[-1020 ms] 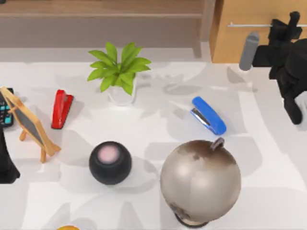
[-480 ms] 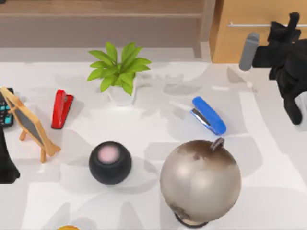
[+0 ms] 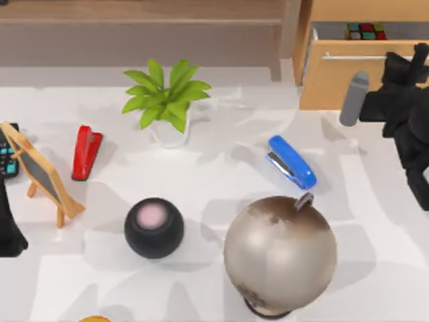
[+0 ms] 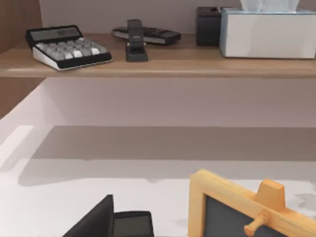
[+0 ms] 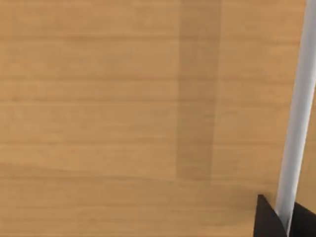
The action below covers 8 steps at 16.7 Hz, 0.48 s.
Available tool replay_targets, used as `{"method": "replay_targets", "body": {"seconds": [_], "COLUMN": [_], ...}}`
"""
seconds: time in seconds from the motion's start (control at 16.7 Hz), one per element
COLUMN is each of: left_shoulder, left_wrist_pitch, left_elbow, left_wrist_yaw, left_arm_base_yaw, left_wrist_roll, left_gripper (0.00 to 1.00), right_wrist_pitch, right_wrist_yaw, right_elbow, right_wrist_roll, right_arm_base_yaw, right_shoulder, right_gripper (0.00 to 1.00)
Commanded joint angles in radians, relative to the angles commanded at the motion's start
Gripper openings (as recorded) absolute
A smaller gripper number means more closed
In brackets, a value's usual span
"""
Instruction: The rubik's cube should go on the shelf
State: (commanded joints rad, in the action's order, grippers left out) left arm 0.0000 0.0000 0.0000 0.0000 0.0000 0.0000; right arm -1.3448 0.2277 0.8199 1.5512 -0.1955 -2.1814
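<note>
White counter (image 3: 221,181), cluttered. Drawer (image 3: 348,74) at 1 o'clock is open, rubik's cube (image 3: 365,31) inside. My right jaws (image 3: 410,59) are closed on the drawer handle (image 3: 352,57). Left arm parked at 9 o'clock. Cube pickup and shelf (image 3: 141,13) placement at 12 o'clock are left.

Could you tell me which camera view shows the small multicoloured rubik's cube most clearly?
The top view: the small multicoloured rubik's cube sits inside the opened wooden drawer. The left wrist view faces the long wooden shelf; the right wrist view faces the drawer front.

The rubik's cube (image 3: 365,31) sits half hidden behind the drawer (image 3: 348,80) front.
</note>
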Motion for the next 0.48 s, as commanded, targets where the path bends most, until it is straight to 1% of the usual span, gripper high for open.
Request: {"method": "replay_targets", "body": {"seconds": [0.12,0.48], "left_shoulder": [0.000,0.000], "left_wrist_pitch": [0.000,0.000], "left_elbow": [0.000,0.000], "left_wrist_yaw": [0.000,0.000], "left_arm_base_yaw": [0.000,0.000], "left_wrist_roll": [0.000,0.000], "left_gripper": [1.00,1.00], "right_wrist_pitch": [-0.029,-0.045], "right_wrist_yaw": [0.006,0.011], "right_elbow": [-0.042,-0.058], "right_wrist_roll": [0.002,0.000], "right_arm_base_yaw": [-0.006,-0.012], "right_shoulder": [0.020,0.033], "right_gripper": [0.00,0.00]}}
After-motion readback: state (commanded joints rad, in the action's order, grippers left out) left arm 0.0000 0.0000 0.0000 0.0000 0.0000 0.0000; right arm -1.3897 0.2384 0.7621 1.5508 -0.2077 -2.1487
